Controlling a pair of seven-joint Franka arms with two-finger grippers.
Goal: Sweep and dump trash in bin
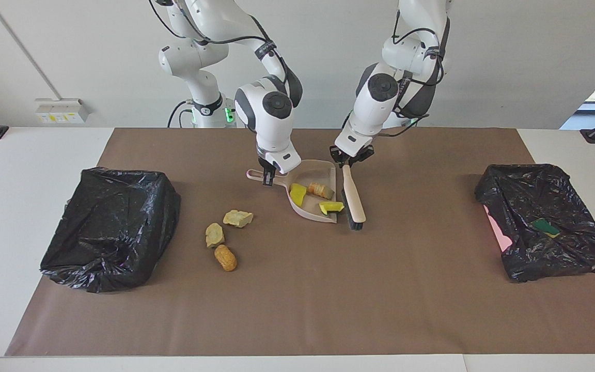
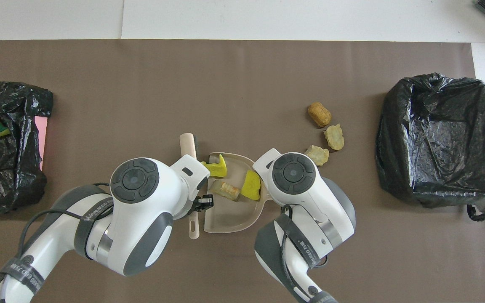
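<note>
"WANJEO" strap on left arm

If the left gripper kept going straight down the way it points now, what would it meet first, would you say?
Most likely the brush. The left gripper points down over the handle's end nearer the robots, beside the dustpan. Whether its fingers already touch the handle is unclear from these views.

We counted six scraps. Three sat in the dustpan: a yellow sponge bit, an orange-and-beige chunk, and a green-backed yellow wedge near its open lip. Three lay loose on the brown-covered counter toward the right arm's end: a pale chunk, another pale chunk, and an orange-brown lump farthest from the robots.
</note>
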